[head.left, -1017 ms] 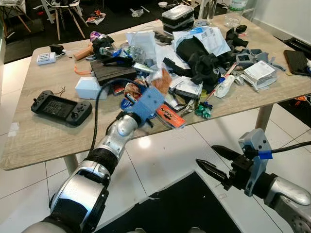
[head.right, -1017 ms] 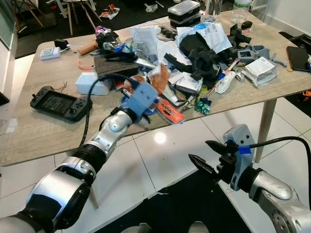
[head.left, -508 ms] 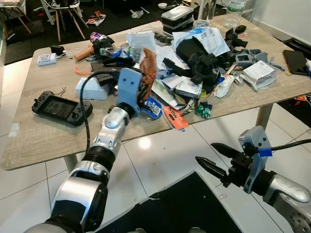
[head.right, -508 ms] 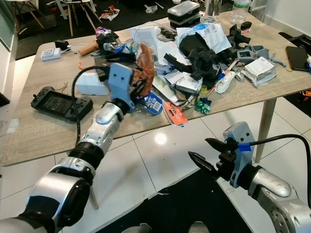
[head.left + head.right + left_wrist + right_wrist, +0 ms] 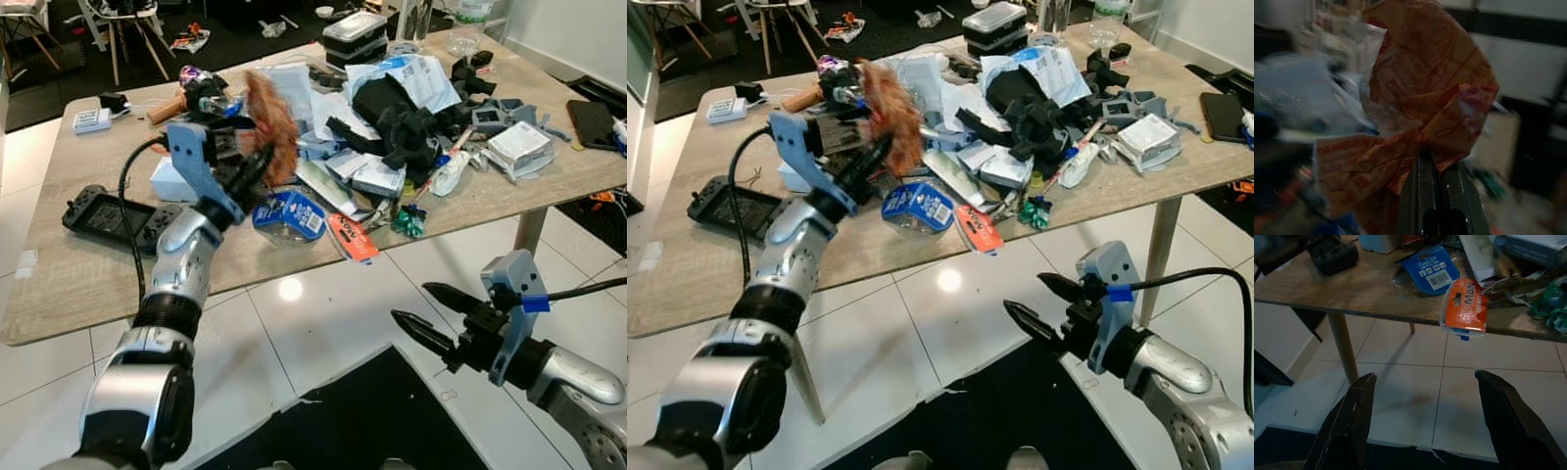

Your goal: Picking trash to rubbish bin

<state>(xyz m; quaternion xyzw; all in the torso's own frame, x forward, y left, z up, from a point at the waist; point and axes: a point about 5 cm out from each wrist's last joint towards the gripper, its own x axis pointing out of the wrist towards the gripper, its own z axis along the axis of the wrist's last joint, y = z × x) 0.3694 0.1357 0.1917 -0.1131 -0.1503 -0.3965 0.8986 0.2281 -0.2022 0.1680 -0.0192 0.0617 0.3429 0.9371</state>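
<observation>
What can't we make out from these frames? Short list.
- Print on the crumpled orange-brown wrapper: motion-blurred in the left wrist view, where the left pincer is clamped on it.
- Rubbish bin: its location cannot be told from these views.
- Black game controller: partly covered by the left arm in the left eye view.
- Small items under the black cloth heap: buried in clutter.

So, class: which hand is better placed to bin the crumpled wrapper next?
Left. The left hand is already shut on the wrapper, lifted above the table. The right hand hangs open over the floor.
</observation>
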